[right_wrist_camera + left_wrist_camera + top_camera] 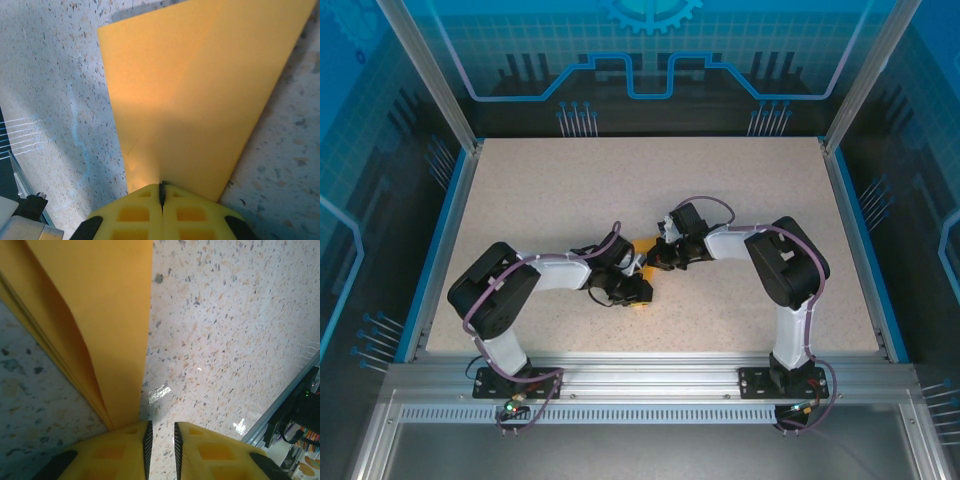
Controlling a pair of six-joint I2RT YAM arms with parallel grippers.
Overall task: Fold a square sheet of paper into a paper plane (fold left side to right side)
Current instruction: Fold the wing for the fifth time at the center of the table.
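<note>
The table (pixel 570 190) has a flat beige top with fine dark and brown speckles. In the right wrist view a faint bluish mark (pixel 82 145) shows on it. Blue strips (pixel 438 250) run along its left and right edges, and a grey aluminium rail (pixel 650 375) closes the near edge. Behind it stands a blue wall (pixel 520 40) with a gear drawing (pixel 650 12), between two slanted metal posts (pixel 425 70).

Square sheet of paper (pixel 200 90) is located mid-bench (pixel 570 190); left end effector (pixel 161 440) is positioned at its near edge, right end effector (pixel 162 192) at its far edge.
</note>
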